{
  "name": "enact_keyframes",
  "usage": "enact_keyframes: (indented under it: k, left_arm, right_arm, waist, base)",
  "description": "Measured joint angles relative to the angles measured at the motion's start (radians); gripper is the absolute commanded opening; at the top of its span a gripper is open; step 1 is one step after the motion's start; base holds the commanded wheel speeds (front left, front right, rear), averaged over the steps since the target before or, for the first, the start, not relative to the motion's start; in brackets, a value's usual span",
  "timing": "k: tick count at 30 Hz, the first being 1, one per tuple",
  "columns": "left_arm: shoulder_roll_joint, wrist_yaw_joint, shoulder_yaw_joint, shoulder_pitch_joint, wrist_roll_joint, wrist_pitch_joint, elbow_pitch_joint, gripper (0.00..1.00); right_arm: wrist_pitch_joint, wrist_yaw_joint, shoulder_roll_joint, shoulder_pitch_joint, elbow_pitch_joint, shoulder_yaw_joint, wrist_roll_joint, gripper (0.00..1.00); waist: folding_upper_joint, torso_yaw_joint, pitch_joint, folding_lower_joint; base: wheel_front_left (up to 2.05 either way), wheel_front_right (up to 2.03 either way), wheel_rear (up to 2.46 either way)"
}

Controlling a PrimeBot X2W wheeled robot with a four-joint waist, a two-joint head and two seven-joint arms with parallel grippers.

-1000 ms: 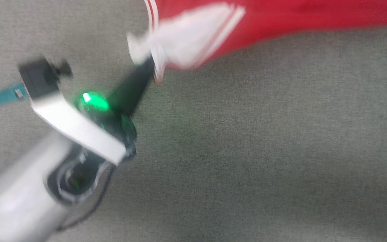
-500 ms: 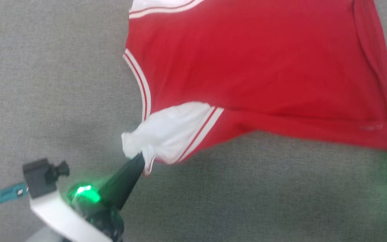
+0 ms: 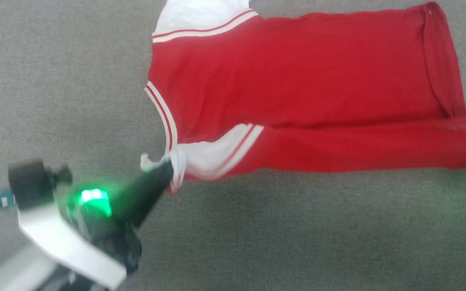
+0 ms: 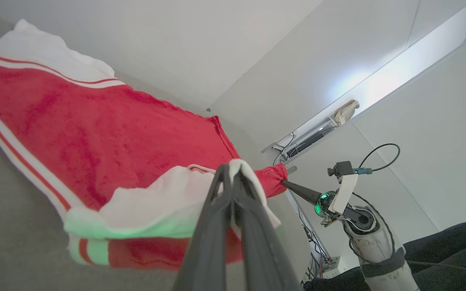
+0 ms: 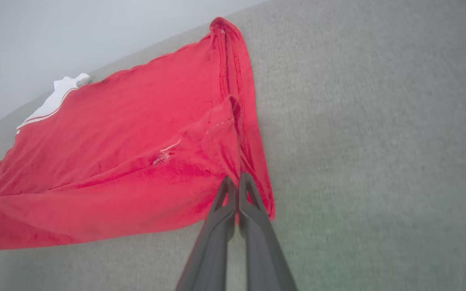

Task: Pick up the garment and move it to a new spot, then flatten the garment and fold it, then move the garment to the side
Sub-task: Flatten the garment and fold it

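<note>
The garment [image 3: 297,89], a red jersey with white sleeves and striped trim, lies spread on the grey cloth surface [image 3: 297,234], its near long edge lifted and folded over. My left gripper [image 3: 167,169] is shut on the white sleeve [image 3: 204,155] at the garment's near left corner; the left wrist view shows that sleeve [image 4: 156,202] pinched between the fingers of the left gripper [image 4: 229,171]. In the right wrist view my right gripper [image 5: 237,182] is shut on the garment's red hem corner [image 5: 233,153]. The left wrist view also shows the right gripper [image 4: 285,184] holding the far corner. No number shows.
Grey cloth surface [image 5: 378,141] stretches on all sides of the garment. A pale wall [image 4: 200,48] rises behind it. A green light [image 3: 91,198] glows on my left wrist.
More of the garment has come into the head camera's view. The left gripper has carried the white sleeve up the view, and the near edge has folded further over the body.
</note>
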Motion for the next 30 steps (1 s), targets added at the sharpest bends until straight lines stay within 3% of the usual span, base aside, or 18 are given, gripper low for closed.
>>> enact_keyframes:
  k: [9,16,22,23,24,25,26,27,28,30]
  left_arm:
    - [-0.039,0.000,-0.045,-0.325,-0.085,0.026,0.181,0.00]
    - [-0.050,0.000,-0.098,-0.346,-0.118,0.008,0.317,0.00]
    - [-0.041,0.000,-0.183,-0.356,-0.075,0.005,0.451,0.00]
    - [-0.036,-0.001,-0.201,-0.366,-0.046,0.003,0.468,0.06]
    - [-0.036,-0.001,-0.214,-0.376,-0.037,-0.004,0.483,0.29]
    - [-0.035,-0.001,-0.224,-0.383,-0.033,-0.006,0.498,0.29]
    - [-0.029,-0.001,-0.237,-0.392,-0.017,-0.009,0.512,0.56]
    - [-0.021,-0.001,-0.251,-0.399,-0.005,-0.013,0.523,1.00]
    - [-0.012,0.000,-0.261,-0.402,0.006,-0.014,0.529,1.00]
    - [0.019,0.000,-0.276,-0.411,0.024,-0.017,0.550,1.00]
  right_arm:
    - [-0.009,0.000,-0.049,-0.270,0.215,0.059,-0.038,0.00]
    - [-0.059,0.000,-0.065,-0.331,0.332,0.123,-0.056,0.00]
    - [-0.111,0.000,-0.094,-0.335,0.370,0.167,-0.063,0.00]
    - [-0.119,0.000,-0.097,-0.335,0.375,0.173,-0.063,0.00]
    - [-0.127,0.000,-0.101,-0.334,0.380,0.181,-0.063,0.18]
    - [-0.137,0.000,-0.102,-0.333,0.383,0.186,-0.062,0.18]
    - [-0.148,0.000,-0.103,-0.330,0.386,0.190,-0.062,0.45]
    - [-0.157,0.000,-0.105,-0.324,0.387,0.195,-0.063,0.55]
    - [-0.166,0.000,-0.108,-0.316,0.387,0.198,-0.064,1.00]
    - [-0.187,0.000,-0.109,-0.297,0.382,0.205,-0.064,1.00]
  waist:
    - [0.0000,-0.006,0.072,0.0000]
    - [0.0000,-0.014,0.126,0.0001]
    - [0.0000,-0.012,0.138,0.0000]
    - [0.0000,-0.012,0.136,0.0000]
    - [0.0000,-0.013,0.134,0.0000]
    - [0.0000,-0.013,0.129,0.0000]
    - [0.0000,-0.013,0.124,0.0000]
    - [0.0000,-0.012,0.117,0.0000]
    - [0.0000,-0.012,0.109,0.0000]
    - [0.0000,-0.010,0.091,0.0000]
  base:
    - [0.00,0.00,0.00]
    - [0.00,0.00,0.00]
    - [0.00,0.00,0.00]
    - [0.00,0.00,0.00]
    - [0.00,0.00,0.00]
    - [0.00,0.00,0.00]
    - [0.00,0.00,0.00]
    - [0.00,0.00,0.00]
    - [0.00,0.00,0.00]
    - [0.00,0.00,0.00]
